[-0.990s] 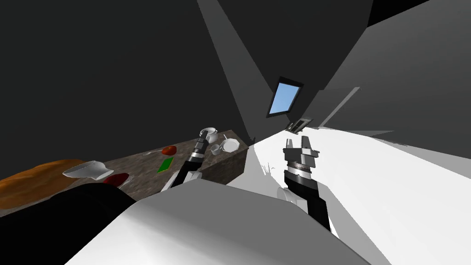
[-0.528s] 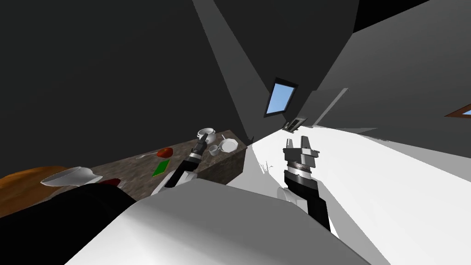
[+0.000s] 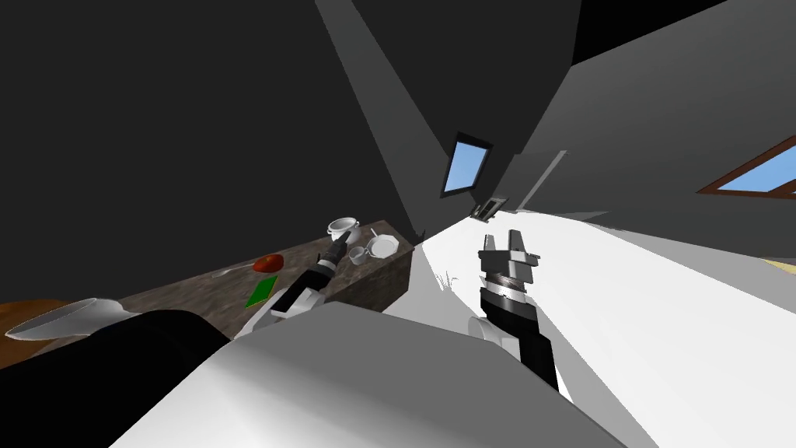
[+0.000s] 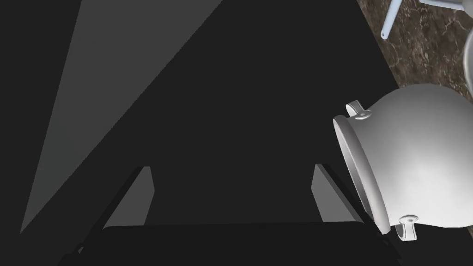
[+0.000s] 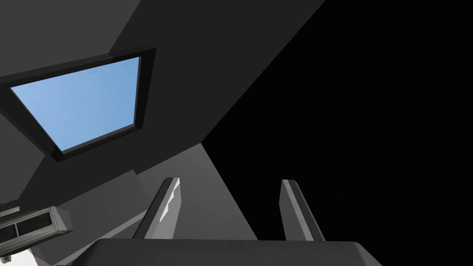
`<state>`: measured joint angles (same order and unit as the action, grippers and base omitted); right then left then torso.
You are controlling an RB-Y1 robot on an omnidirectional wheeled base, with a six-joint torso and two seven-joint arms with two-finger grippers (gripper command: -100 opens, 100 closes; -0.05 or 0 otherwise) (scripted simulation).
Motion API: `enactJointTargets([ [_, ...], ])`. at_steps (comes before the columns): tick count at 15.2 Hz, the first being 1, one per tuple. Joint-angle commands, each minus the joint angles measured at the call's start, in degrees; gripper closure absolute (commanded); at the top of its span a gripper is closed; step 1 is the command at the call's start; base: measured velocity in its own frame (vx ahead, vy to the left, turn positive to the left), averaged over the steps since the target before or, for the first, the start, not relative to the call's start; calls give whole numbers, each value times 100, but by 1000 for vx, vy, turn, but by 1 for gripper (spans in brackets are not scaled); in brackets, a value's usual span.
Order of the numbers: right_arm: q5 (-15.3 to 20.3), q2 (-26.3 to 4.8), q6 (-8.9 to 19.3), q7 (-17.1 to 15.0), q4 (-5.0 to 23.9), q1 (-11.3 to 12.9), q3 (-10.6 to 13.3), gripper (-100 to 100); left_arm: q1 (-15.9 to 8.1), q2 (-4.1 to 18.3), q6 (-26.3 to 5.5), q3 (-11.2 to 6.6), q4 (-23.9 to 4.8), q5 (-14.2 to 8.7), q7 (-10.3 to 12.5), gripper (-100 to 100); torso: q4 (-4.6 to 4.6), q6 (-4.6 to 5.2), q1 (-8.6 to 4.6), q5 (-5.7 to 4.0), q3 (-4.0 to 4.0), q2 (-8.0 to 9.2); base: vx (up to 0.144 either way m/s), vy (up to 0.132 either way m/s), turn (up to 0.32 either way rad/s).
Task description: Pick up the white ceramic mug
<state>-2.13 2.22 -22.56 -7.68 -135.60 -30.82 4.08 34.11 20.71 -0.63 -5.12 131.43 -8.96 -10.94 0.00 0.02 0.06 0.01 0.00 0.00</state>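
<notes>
Reaching step: the left gripper (image 3: 343,244), fingers released, has the pot (image 4: 415,157) at the right edge of its view. Next it must shift onto the mug (image 3: 358,255). The right gripper (image 3: 502,236) idles, fingers released.

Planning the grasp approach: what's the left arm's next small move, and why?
Probably shift the left end effector sideways toward the mug. Its open fingers hold nothing, with the pot just outside one finger; head view puts the mug beside it, on the plate side.
</notes>
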Motion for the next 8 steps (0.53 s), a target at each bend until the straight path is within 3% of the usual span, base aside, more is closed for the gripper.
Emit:
enactJointTargets([
  [1,0,0,0,0,0,0,0,0,56,270,-286,-151,-92,-256,-9,-100,0,0,0,0,0,0,0,7,-139],
  [3,0,0,0,0,0,0,0,0,56,270,-441,-151,-92,-256,-9,-100,0,-1,1,0,0,-1,0,8,-60],
  [4,0,0,0,0,0,0,0,0,112,442,-598,-248,-114,-434,-32,-100,0,-2,0,0,0,-1,1,2,-97],
  [6,0,0,0,0,0,0,0,0,112,442,-746,-248,-114,-434,-32,-100,0,0,-2,0,-1,-1,1,4,-69],
  [7,0,0,0,0,0,0,0,0,170,614,-917,-346,-137,-617,-55,-100,0,-2,-2,0,0,-1,2,2,-110],
  [8,0,0,0,0,0,0,0,0,170,614,-1024,-346,-137,-617,-55,-100,0,1,-2,-1,-1,-1,2,4,-123],
])
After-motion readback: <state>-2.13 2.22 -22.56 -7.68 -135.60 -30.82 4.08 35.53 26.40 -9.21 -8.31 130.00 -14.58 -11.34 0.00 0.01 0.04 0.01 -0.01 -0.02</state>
